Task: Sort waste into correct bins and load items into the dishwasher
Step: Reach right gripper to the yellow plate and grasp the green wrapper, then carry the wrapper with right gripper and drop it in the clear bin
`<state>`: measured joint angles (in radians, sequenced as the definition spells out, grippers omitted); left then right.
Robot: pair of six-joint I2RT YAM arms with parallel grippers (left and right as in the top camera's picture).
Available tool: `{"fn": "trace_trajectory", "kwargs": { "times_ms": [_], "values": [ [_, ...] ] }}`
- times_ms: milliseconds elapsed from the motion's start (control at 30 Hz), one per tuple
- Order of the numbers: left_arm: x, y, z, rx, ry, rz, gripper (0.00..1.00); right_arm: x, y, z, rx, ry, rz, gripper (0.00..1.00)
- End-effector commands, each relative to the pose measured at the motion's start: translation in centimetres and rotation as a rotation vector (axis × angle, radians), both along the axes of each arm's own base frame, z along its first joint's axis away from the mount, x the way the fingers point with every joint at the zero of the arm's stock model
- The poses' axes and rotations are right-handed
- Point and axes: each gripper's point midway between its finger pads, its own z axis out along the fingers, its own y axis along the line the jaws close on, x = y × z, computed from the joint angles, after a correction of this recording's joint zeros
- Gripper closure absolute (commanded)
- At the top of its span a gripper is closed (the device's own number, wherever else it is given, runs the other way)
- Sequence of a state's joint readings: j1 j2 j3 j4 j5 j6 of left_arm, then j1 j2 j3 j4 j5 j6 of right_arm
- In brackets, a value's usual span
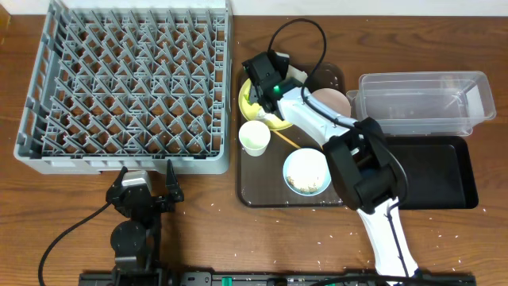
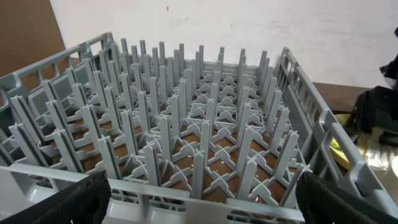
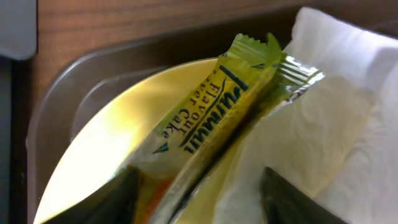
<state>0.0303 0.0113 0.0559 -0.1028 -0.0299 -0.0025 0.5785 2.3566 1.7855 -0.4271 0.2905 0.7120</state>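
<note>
My right claw [image 3: 198,190], half open and holding nothing, straddles the sachet wrapper [image 3: 205,118] on the yellow plate [image 3: 99,149]; its length runs ahead between my fingers [image 3: 115,202].

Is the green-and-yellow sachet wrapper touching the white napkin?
Touching. The right wrist view shows the sachet wrapper lying with its edge on the napkin.
</note>
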Motion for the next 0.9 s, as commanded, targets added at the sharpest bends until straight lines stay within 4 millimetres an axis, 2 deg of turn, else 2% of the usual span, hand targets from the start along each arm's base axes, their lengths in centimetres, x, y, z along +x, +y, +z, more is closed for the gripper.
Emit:
{"fn": "trace_trajectory", "kwargs": {
  "times_ms": [0,33,67,100,167,267,333,433,533,567,667,767,800,833,867],
  "values": [
    [0.0,0.3,-1.7,0.007,0.038,0.014,0.05,0.2,0.1,-1.1,0.026,0.023,-0.009,0.6],
    [0.0,0.3,-1.7,0.007,0.038,0.015,0.05,-0.1,0.4,-1.4,0.037,0.041,0.004,0.78],
    [0.0,0.3,-1.7,0.007,0.038,0.014,0.04,-0.3,0.5,-1.6,0.037,0.053,0.017,0.91],
    [0.0,0.3,-1.7,0.007,0.038,0.014,0.05,-0.4,0.6,-1.7,0.034,0.059,0.03,0.99],
    [0.0,0.3,-1.7,0.007,0.038,0.015,0.05,-0.4,0.7,-1.3,0.023,0.056,0.067,0.99],
    [0.0,0.3,-1.7,0.007,0.038,0.014,0.05,-0.1,0.9,0.8,0.019,0.022,0.104,0.99],
    [0.0,0.3,-1.7,0.007,0.038,0.014,0.05,0.1,0.7,3.5,0.031,-0.011,0.107,0.99],
    [0.0,0.3,-1.7,0.007,0.038,0.014,0.05,0.1,-0.7,9.2,0.066,-0.062,0.089,0.99],
    [0.0,0.3,-1.7,0.007,0.038,0.014,0.05,-0.8,-3.8,14.2,0.084,-0.075,0.044,0.99],
    [0.0,0.3,-1.7,0.007,0.038,0.014,0.05,-1.3,-5.5,15.9,0.086,-0.074,0.016,0.99],
    [0.0,0.3,-1.7,0.007,0.038,0.015,0.05,-2.6,-10.6,18.6,0.07,-0.05,-0.062,0.99],
    [0.0,0.3,-1.7,0.007,0.038,0.015,0.05,-3.9,-16.6,19.2,0.04,0.019,-0.169,0.99],
    [0.0,0.3,-1.7,0.007,0.038,0.014,0.05,-4.6,-19.4,18.6,0.038,0.071,-0.248,0.99],
    [0.0,0.3,-1.7,0.007,0.038,0.014,0.04,-5.1,-20.8,18.1,0.044,0.1,-0.302,0.99],
    [0.0,0.3,-1.7,0.007,0.038,0.014,0.05,-5.7,-23.1,17.0,0.061,0.15,-0.403,0.99]
  ]
}}
